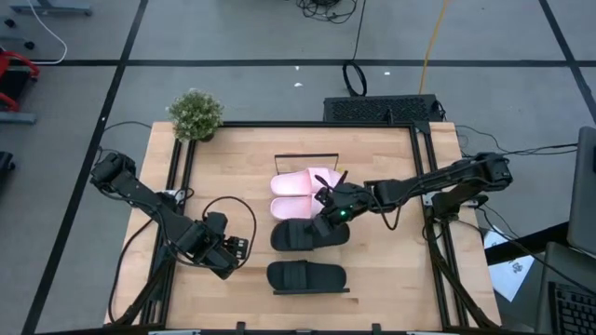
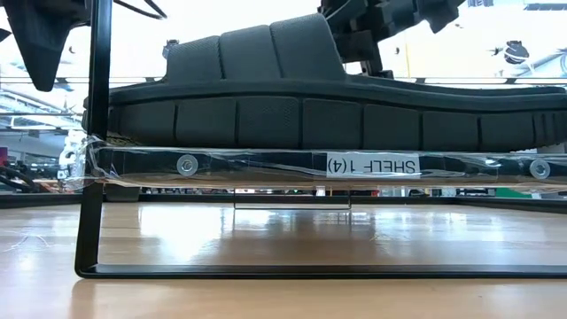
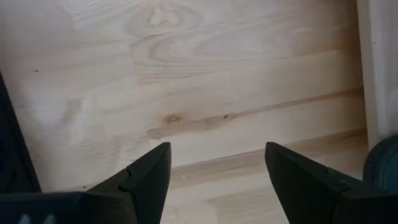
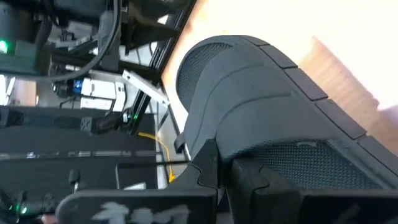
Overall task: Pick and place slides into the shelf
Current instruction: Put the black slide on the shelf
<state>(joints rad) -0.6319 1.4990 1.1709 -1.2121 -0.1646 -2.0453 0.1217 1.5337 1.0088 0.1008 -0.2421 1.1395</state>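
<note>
Two pale pink slides lie side by side on the far half of the shelf. One black slide lies flat on its sole at the shelf's near end and fills the low view above the shelf's labelled edge. The second black slide sits between that one and the pink pair. My right gripper is shut on this slide, at its right part. My left gripper is open over bare table to the left of the shelf. My right gripper holds the second black slide by its wide strap, at the strap's edge on the slide's right side. The fingers come slanting down from the table's right. My own fingers hide the exact pinch. I cannot tell whether the sole rests on the shelf.
A small potted plant stands at the table's far left corner. Black frame rails run along the table's left and right sides. Cables loop on the table near the left arm. Thin black bars close the shelf's near end.
</note>
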